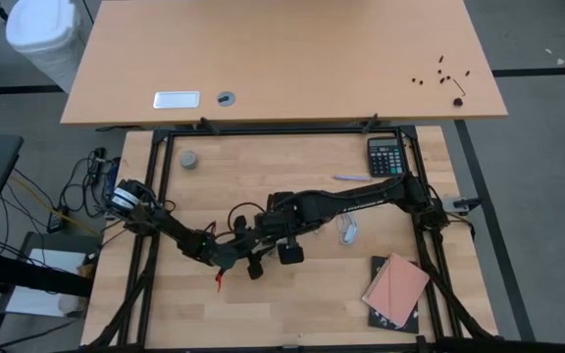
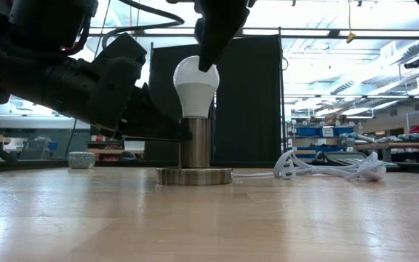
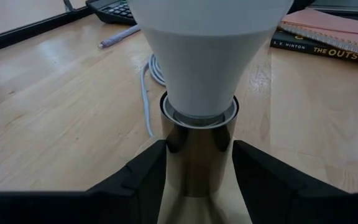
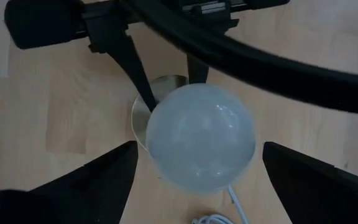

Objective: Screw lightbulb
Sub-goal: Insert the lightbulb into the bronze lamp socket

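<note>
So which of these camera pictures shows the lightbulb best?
The low view: the whole lightbulb stands in profile on its socket. The left wrist view shows its lower half, the right wrist view its dome from above; in the high view arms hide it.

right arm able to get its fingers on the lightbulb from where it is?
Probably yes. The right gripper hangs open directly above the lightbulb, one finger on each side. The left gripper clamps only the socket post lower down, leaving the bulb clear.

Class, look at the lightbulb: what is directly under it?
Under the lightbulb stands a metal socket tube on a round disc base. The left end effector grips the tube. The bulb's screw end is hidden inside it.
</note>
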Controlling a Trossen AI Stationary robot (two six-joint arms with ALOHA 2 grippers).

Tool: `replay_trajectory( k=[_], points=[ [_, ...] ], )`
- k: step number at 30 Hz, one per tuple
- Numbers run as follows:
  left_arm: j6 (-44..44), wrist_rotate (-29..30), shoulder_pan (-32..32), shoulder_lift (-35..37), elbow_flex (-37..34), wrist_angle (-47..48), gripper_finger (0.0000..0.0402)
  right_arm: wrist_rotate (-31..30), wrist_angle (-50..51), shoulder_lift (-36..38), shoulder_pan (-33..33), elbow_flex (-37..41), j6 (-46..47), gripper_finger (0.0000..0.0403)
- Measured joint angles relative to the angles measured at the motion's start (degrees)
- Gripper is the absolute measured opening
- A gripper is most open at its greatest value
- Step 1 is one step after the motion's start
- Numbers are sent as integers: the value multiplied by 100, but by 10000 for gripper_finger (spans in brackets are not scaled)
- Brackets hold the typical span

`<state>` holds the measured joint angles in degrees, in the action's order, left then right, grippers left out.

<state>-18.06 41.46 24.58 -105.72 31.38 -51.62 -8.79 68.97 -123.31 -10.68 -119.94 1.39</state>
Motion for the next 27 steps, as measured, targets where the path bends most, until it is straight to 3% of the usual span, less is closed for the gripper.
replay_trajectory(
  k=[12,27],
  points=[
    [0,3,0,0,-2,-46,188,65,-271,-204,0,13,-756,357],
    [114,18,-9,0,-4,-135,188,52,-628,-426,-11,9,-482,362]
  ],
)
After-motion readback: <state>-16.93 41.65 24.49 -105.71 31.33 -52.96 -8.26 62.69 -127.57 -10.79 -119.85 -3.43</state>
